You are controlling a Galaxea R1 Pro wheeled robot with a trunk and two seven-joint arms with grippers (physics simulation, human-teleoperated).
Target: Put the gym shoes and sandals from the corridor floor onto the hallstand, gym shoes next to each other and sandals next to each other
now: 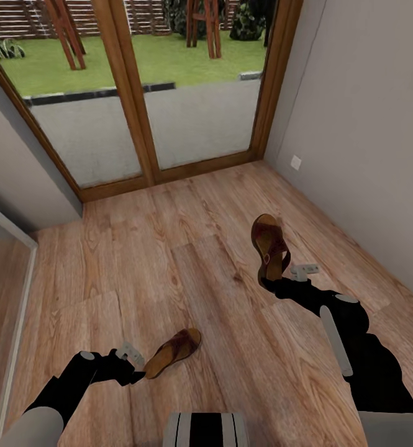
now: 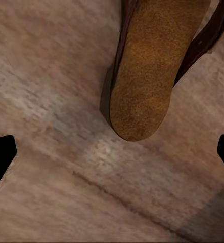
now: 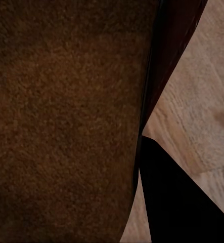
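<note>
head view: sandal (image 1: 269, 247) seemingly in right claw (image 1: 279, 280)

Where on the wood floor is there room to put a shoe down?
The widest bare patch of floor runs from the glass doors down to the lying sandal. More bare boards lie along the right wall. It is crowded near the left tool by that sandal, and around the right tool gripping the other sandal.

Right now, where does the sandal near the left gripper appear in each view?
Head view: sandal lies lower centre on the wood floor, just beyond the left gripper.
Left wrist view: its tan heel end shows ahead of the fingertips.
Right wrist view: that one holds the other sandal.
Shared landmark: the wood floor.
</note>
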